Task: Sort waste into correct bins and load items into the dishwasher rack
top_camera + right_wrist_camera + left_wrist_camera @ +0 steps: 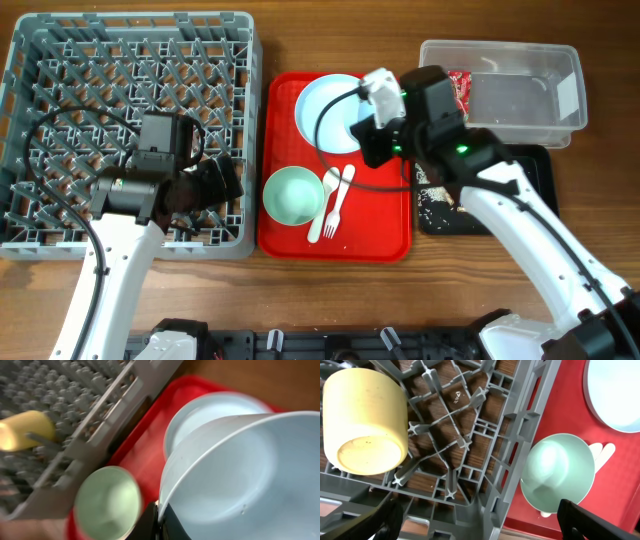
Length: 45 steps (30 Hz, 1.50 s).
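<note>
Filling rt view, bowl [225, 475], plate [200, 415] half hidden (fingers [172, 527] cut off)

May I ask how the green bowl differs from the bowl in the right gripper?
The green bowl sits upright on the red tray; the pale bowl is tilted, its rim held by the right gripper. The green bowl is mint, the pale bowl whitish blue. Both are round and empty.
</note>
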Available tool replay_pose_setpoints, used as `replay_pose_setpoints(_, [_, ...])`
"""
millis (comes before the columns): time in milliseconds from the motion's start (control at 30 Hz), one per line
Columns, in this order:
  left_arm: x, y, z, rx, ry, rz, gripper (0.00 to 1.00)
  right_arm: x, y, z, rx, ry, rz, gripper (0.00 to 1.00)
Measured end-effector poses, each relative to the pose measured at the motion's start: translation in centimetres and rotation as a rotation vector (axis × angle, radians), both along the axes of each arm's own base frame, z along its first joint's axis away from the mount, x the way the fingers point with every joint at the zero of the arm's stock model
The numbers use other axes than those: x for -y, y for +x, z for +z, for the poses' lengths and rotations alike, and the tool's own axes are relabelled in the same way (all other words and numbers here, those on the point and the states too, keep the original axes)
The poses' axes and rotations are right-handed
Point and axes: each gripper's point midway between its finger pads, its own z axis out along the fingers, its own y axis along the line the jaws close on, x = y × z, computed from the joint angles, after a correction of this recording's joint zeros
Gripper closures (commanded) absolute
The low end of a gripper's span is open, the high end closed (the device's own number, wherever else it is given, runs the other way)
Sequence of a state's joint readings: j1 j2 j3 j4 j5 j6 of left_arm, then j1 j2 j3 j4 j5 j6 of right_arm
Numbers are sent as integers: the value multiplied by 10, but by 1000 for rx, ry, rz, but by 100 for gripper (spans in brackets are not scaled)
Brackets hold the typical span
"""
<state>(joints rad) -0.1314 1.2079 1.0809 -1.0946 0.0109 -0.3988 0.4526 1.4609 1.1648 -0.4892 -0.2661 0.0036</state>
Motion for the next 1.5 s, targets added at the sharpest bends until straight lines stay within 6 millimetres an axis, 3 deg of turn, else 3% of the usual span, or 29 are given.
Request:
replay_pose_setpoints(133, [0, 1, 0, 3, 1, 1, 0, -16, 34, -2, 157, -71, -14, 96])
replay_pose_setpoints(300, [-1, 1, 0, 3, 3, 1, 0, -28, 59, -53, 139, -130, -16, 96])
replay_pose_setpoints(367, [-1, 1, 0, 3, 3, 1, 0, -32, 62, -81, 100, -153, -14, 96])
replay_pose_setpoints(533, [-1, 1, 0, 3, 3, 1, 0, -31, 60, -120, 19, -187, -15, 95])
replay_pose_setpoints(567, [0, 1, 0, 3, 3, 1, 0, -31, 59, -126, 3, -190, -17, 93])
replay_pose_setpoints(600, [-1, 1, 0, 3, 3, 1, 0, -31, 58, -128, -3, -190, -16, 82])
replay_pose_setpoints(633, [-1, 1, 0, 3, 3, 1, 0, -31, 57, -128, -10, -185, -15, 80])
replay_pose_setpoints(667, [-1, 1, 0, 3, 3, 1, 0, -32, 55, -129, -20, -183, -12, 79])
replay_pose_setpoints(700, [-1, 1, 0, 3, 3, 1, 0, -30, 51, -132, -44, -188, -11, 71])
replay_pose_setpoints(733, [-1, 1, 0, 3, 3, 1, 0, -28, 47, -133, -64, -199, -9, 51])
replay_pose_setpoints(767, [-1, 1, 0, 4, 4, 1, 0, -25, 40, -132, -89, -207, -7, 47])
replay_pose_setpoints(867, [-1, 1, 0, 3, 5, 2, 0, -21, 25, -100, -97, -187, 1, 47])
replay_pose_setpoints(1000, [-1, 1, 0, 4, 6, 2, 0, -25, 2, -27, -85, -34, -8, 46])
replay_pose_setpoints(1067, [-1, 1, 0, 4, 6, 2, 0, -27, -13, -13, -153, 33, -22, 46])
replay_pose_setpoints(1233, [-1, 1, 0, 4, 6, 2, 0, -36, -48, -47, -387, 61, -72, 48])
replay_pose_setpoints(1333, [-1, 1, 0, 4, 6, 2, 0, -42, -70, -87, -525, 17, -108, 61])
replay_pose_setpoints(1500, [-1, 1, 0, 4, 6, 2, 0, -47, -84, -133, -666, -47, -176, 74])
